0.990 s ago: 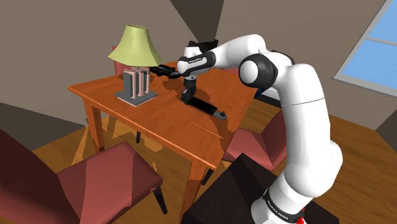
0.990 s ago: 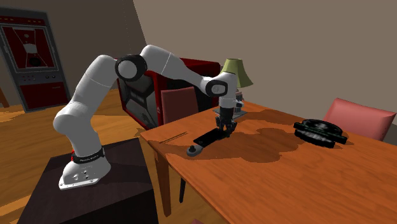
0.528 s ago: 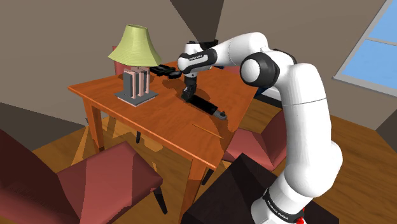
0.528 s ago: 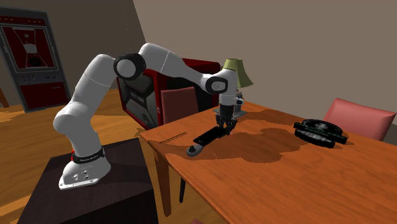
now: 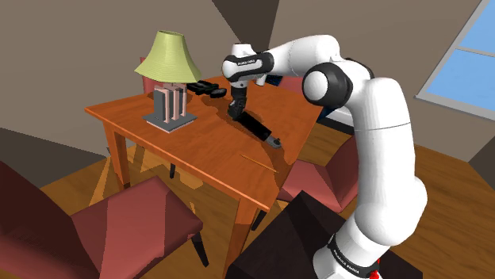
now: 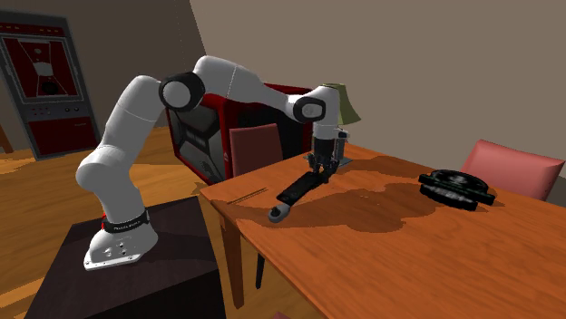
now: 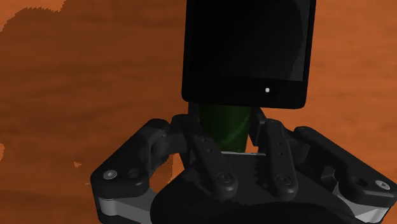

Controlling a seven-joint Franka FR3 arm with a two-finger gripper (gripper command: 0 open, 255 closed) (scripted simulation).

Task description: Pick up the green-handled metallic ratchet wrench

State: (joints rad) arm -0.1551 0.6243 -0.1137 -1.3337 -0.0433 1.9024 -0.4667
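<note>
Above the surface (image 5: 198, 150), my hand (image 5: 235, 109) pinching the wrench (image 5: 259, 129) by its green end (tilted, head end lower)

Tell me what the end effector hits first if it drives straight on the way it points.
The end effector points down, shut on the wrench, so the table top beneath likely comes first; the gap is unclear.
</note>
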